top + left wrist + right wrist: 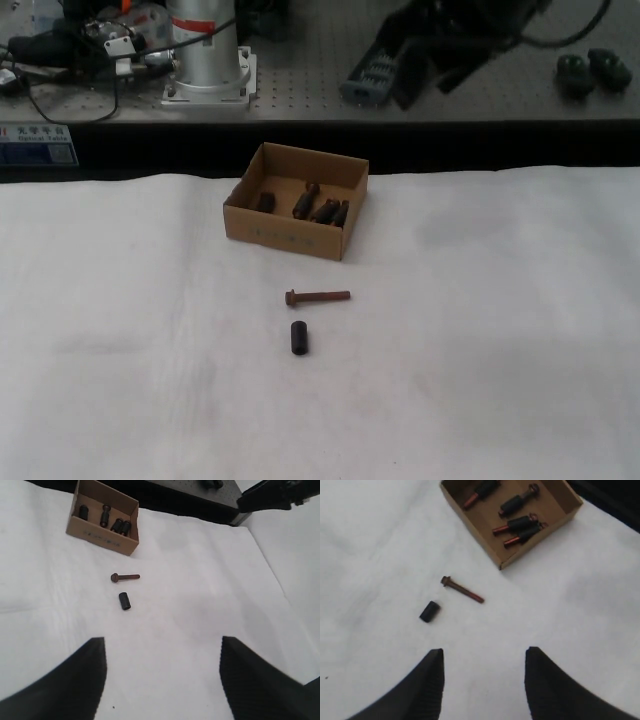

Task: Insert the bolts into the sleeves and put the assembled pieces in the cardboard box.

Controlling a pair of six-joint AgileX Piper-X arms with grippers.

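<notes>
A rust-coloured bolt [317,296] lies loose on the white cloth in front of the cardboard box [285,236]. Just nearer than it lies a short black sleeve [299,337], apart from the bolt. The box holds several assembled pieces [321,210]. In the left wrist view the bolt [125,577], sleeve [124,601] and box [100,536] lie well ahead of my open left gripper [162,680]. In the right wrist view the bolt [462,589], sleeve [429,611] and box [530,542] lie ahead of my open right gripper [484,685]. Nothing is between either pair of fingers.
The white cloth [500,350] covers the bench with free room in front of and beside the parts. Behind the cloth runs a dark perforated bench [300,90] with a metal cylinder base [205,55], cables and black fixtures [594,70].
</notes>
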